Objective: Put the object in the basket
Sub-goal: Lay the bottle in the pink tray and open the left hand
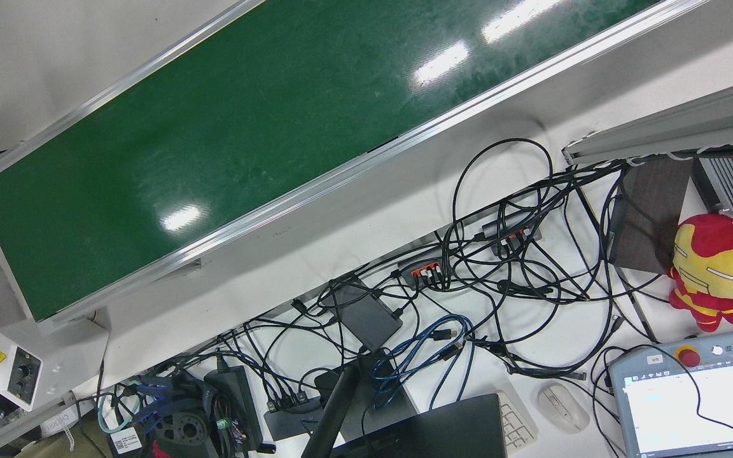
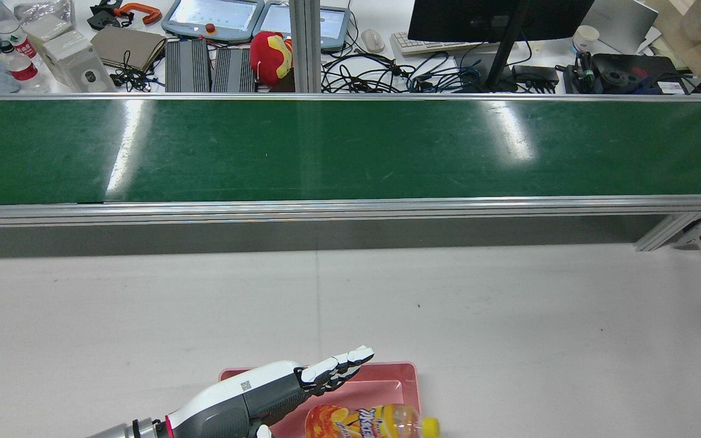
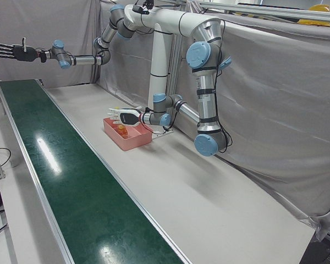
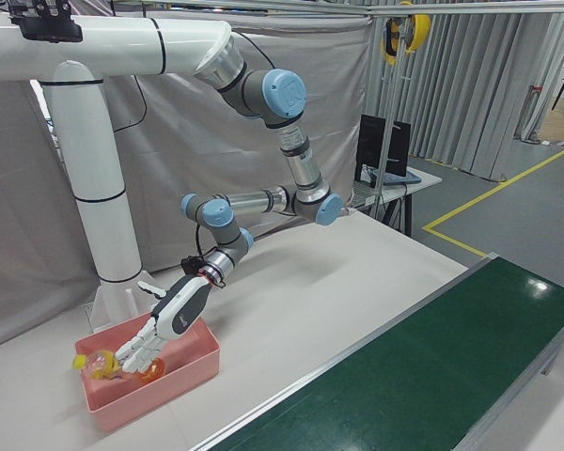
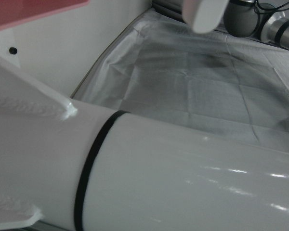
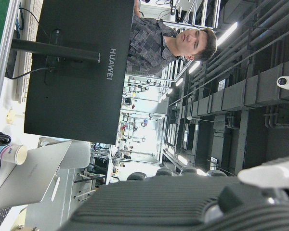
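Left hand (image 2: pixel 277 395) hovers over the pink basket (image 2: pixel 400 366), palm sideways, fingers (image 2: pixel 338 364) stretched out and apart, nothing in its grasp. In the right-front view the same hand (image 4: pixel 164 324) slopes down into the basket (image 4: pixel 174 376) with its fingertips close to the bottle (image 4: pixel 99 362); contact there cannot be told. Bottle (image 2: pixel 362 423) lies on its side inside the basket, orange and yellow label up, yellow cap (image 2: pixel 429 427) at the basket's right rim in the rear view, just near of the hand. Basket sits on the white table (image 2: pixel 509 304) at its near edge, close to the white pedestal (image 4: pixel 89 188), well apart from the green conveyor belt (image 2: pixel 350 152) that runs left to right on the far side. Right hand (image 3: pixel 11 51) is up in the air on an outstretched arm, above the far end of the belt (image 3: pixel 71 192) in the left-front view, fingers spread wide, holding nothing. Beyond the belt, a cluttered desk with a black monitor (image 2: pixel 496 18), cables (image 1: pixel 500 254) and a red and yellow plush toy (image 1: pixel 716 267).
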Tool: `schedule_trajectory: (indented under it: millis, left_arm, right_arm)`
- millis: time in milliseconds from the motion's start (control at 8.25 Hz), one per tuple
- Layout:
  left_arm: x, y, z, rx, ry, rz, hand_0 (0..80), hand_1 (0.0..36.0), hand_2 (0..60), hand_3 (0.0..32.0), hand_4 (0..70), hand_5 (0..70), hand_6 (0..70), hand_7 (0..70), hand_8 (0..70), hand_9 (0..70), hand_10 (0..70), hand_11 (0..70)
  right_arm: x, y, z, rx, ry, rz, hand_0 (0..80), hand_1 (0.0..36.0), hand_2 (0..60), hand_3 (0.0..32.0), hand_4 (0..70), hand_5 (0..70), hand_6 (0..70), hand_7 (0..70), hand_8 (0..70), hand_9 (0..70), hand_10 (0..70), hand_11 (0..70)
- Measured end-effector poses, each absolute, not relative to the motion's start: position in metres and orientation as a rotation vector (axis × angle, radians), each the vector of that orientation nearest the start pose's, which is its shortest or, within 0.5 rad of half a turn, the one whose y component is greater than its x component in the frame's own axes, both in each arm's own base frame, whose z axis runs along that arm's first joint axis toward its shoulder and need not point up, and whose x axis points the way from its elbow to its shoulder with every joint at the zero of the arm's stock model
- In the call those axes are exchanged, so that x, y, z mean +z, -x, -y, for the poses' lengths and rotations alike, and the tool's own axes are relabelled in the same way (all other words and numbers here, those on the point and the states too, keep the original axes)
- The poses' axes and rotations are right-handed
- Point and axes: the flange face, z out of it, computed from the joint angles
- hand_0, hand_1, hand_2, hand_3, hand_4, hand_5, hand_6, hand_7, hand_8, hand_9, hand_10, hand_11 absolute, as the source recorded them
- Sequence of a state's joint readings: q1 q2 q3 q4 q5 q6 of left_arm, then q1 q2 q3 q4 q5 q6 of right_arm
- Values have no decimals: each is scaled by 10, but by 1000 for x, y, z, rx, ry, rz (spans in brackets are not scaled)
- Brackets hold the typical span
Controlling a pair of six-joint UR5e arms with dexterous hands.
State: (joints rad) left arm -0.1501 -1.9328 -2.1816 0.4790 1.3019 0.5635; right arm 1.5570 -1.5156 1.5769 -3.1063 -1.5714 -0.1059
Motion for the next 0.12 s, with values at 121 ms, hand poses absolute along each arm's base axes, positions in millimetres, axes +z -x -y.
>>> schedule_trajectory:
  millis: [121]
  left_arm:
    - [264, -447, 245, -976, 726, -2095, 800, 155, 0, 62, 5, 132, 0, 0, 44, 45, 27, 68]
  right_arm:
    - [652, -126, 525, -2164, 109, -2386, 0, 0, 0, 0, 0, 0, 0, 0, 0, 0, 0, 0]
